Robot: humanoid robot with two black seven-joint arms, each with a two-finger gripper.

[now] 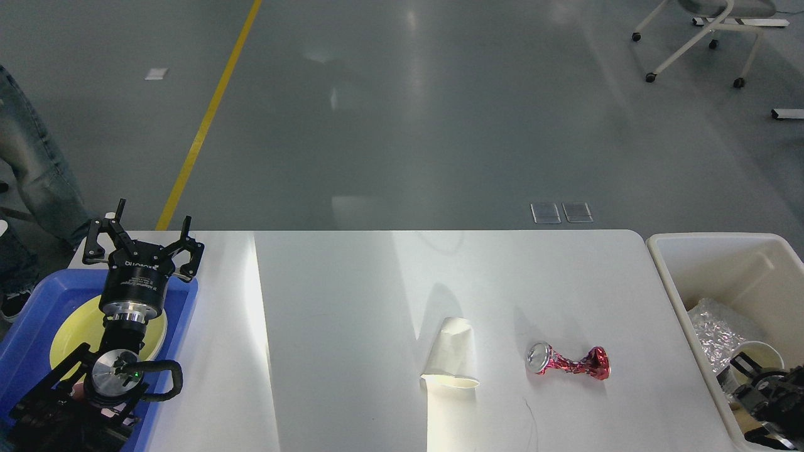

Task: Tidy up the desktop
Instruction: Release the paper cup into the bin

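fingers of the left pincer (152, 227) were spread wide above the blue tray (25, 326); the right pincer (763, 392), inside the cream bin (675, 279), could not be read. a crushed paper cup (451, 361) and twisted red can (568, 362) were left on the surface (352, 301).

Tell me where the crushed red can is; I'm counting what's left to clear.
In the head view, the crushed red can lies on its side on the desktop, right of centre, between the white paper cup and the cream bin.

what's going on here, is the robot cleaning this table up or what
A two-armed robot is tidying the desktop. Its left gripper hangs open and empty over a blue tray holding a yellow plate. Its right gripper is down in the cream bin, and its state can't be read. A dented paper cup and crushed red can remain on the table.
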